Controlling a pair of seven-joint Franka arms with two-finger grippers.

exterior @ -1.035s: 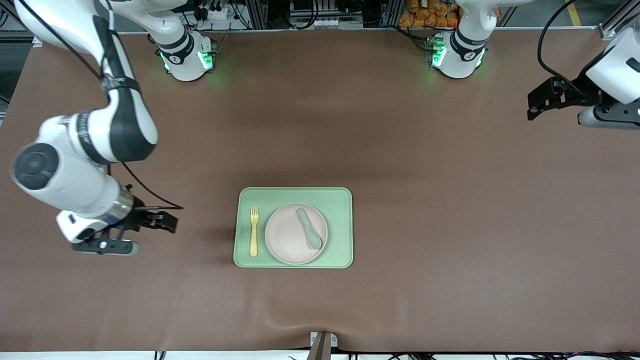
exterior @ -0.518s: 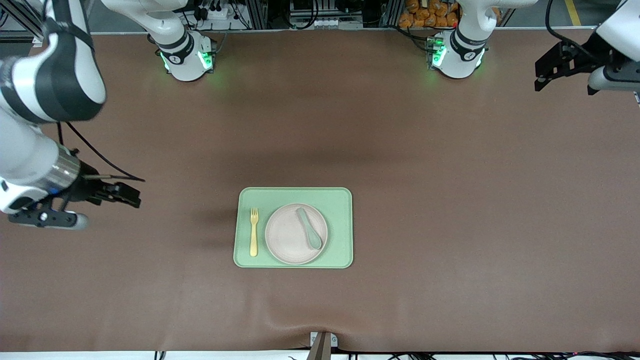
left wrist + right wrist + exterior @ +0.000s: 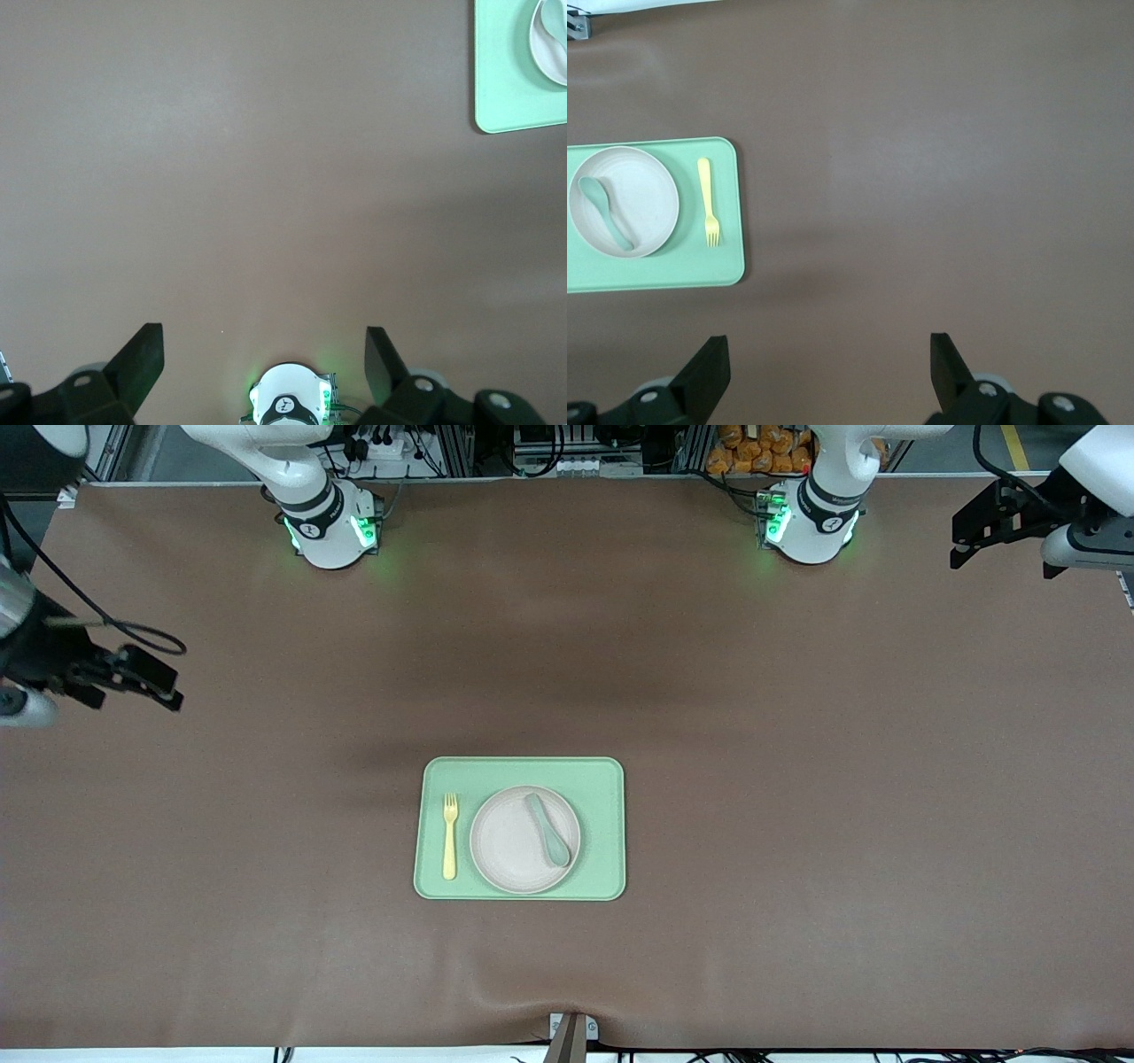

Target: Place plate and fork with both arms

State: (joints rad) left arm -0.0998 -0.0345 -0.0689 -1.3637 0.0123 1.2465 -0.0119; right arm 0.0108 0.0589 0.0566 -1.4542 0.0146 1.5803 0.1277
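Looking down from the front view, the light-green tray [image 3: 602, 779] sits in the lower middle of the frame on the brown worktop [image 3: 797, 779]. The cream plate [image 3: 509, 850] lies flat on it, with a grey-green spoon [image 3: 549, 831] resting across the plate. The yellow fork [image 3: 450, 837] lies on the tray just beside the plate, toward the right arm's end, tines pointing at the robot bases. The right end effector [image 3: 146, 682] hangs at mid-height by the frame's edge and the left end effector [image 3: 970, 536] near the upper corner. Both are well apart from the tray and carry nothing.

The left wrist view shows the left end effector [image 3: 263, 341] with its fingers spread wide over bare worktop. Only a corner of the tray [image 3: 505, 97] and a sliver of the plate [image 3: 549, 44] are in sight.

The right wrist view shows the right end effector [image 3: 828, 350] equally spread and empty. The tray [image 3: 700, 266], plate [image 3: 638, 190], spoon [image 3: 604, 212] and fork [image 3: 708, 202] are all visible.

Both pieces look like light, stiff plastic, probably smooth and a bit slippery. The plate's low rim is the only place to pinch, and tilting it would slide the spoon off. The fork is thin and lies flat, so a grip across the middle of its handle looks best. From this height it is hard to say how much the handle stands clear of the tray.
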